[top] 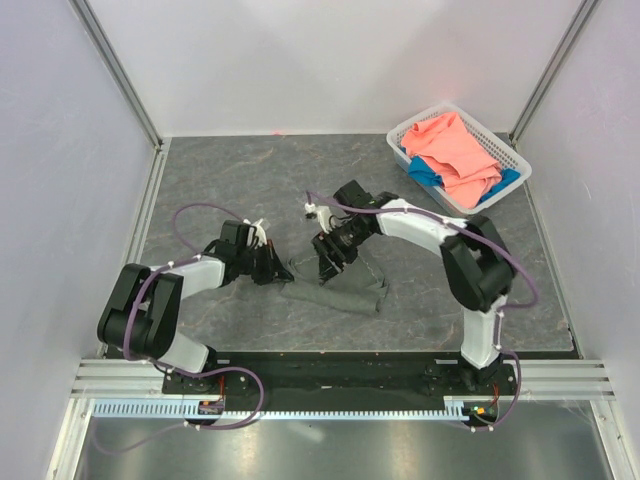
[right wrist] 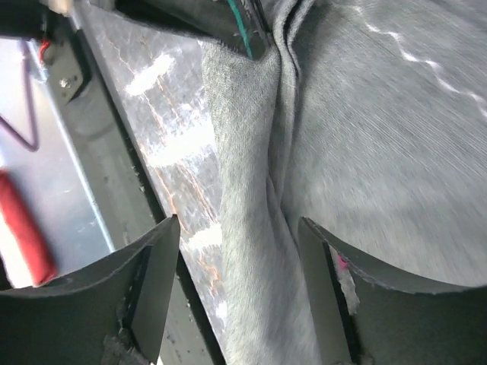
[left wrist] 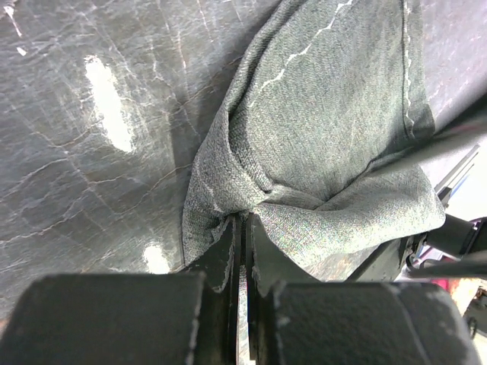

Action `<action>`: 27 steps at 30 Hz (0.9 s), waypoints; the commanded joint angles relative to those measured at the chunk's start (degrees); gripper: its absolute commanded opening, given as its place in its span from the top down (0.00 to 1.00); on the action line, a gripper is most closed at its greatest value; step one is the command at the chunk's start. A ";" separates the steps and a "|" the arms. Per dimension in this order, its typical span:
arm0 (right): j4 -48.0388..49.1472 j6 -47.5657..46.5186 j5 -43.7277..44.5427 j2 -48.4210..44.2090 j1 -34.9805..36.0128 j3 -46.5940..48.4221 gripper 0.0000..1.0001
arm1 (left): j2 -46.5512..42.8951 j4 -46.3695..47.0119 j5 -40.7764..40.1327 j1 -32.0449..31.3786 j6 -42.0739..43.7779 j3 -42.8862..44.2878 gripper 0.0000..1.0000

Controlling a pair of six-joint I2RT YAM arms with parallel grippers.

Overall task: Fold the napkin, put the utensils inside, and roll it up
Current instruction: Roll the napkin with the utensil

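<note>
On your left, the left hand [left wrist: 242, 228] sits low over the dark grey marbled desk [top: 230, 180], its fingers pressed together on a bunched corner of the thin dark grey cloth napkin [top: 335, 297]. The napkin lies as a creased, folded strip on the desk between the two arms. Your right hand [top: 330, 262] hangs over the strip's middle, fingers spread wide either side of a ridge of cloth, gripping nothing. At the far right corner, a white plastic lattice basket [top: 513, 158] holds a salmon-pink cloth [top: 455, 150] over a blue cloth [top: 425, 172].
</note>
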 commanded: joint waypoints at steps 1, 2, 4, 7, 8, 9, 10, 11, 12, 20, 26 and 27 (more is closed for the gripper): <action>3.52 3.05 10.86 -12.31 -0.14 -6.35 0.27 | 1.12 -4.83 -3.66 -0.07 0.97 2.83 0.98; 2.73 3.31 12.09 -13.89 -0.05 -7.84 0.27 | 1.21 -6.23 -4.01 -0.16 1.23 3.27 0.98; 2.20 3.93 15.25 -17.94 -0.05 -12.33 0.25 | 1.47 -7.38 -4.98 0.02 1.41 4.50 0.98; 1.85 4.89 18.69 -22.60 -0.14 -18.30 0.23 | 2.35 -8.09 -5.16 0.10 1.67 5.65 0.98; 1.93 5.16 19.22 -23.48 -0.05 -20.75 0.23 | 2.96 -8.09 -5.07 0.10 1.76 5.91 0.98; 1.93 5.33 19.66 -25.14 -0.05 -21.74 0.22 | 3.32 -8.18 -4.90 0.19 1.76 6.35 0.98; 2.28 5.60 20.36 -25.77 -0.14 -22.62 0.21 | 3.67 -8.26 -4.64 0.19 1.85 6.53 0.98; 2.63 5.60 20.62 -26.30 -0.05 -23.93 0.21 | 4.11 -8.18 -4.37 0.19 1.94 6.70 0.98; 2.90 5.69 20.63 -26.91 -0.05 -24.38 0.21 | 4.37 -8.26 -4.28 0.19 1.94 6.88 0.98; 4.31 4.72 21.07 -24.72 -0.05 -25.08 0.21 | 4.46 -8.97 -4.11 0.19 2.38 7.15 0.98; 2.12 5.51 20.89 -21.38 -0.05 -24.82 0.25 | 4.46 -9.58 -4.46 0.19 2.64 7.50 0.98; 1.85 5.77 21.15 -21.20 -0.05 -24.91 0.25 | 4.38 -9.76 -4.46 0.19 2.73 7.58 0.98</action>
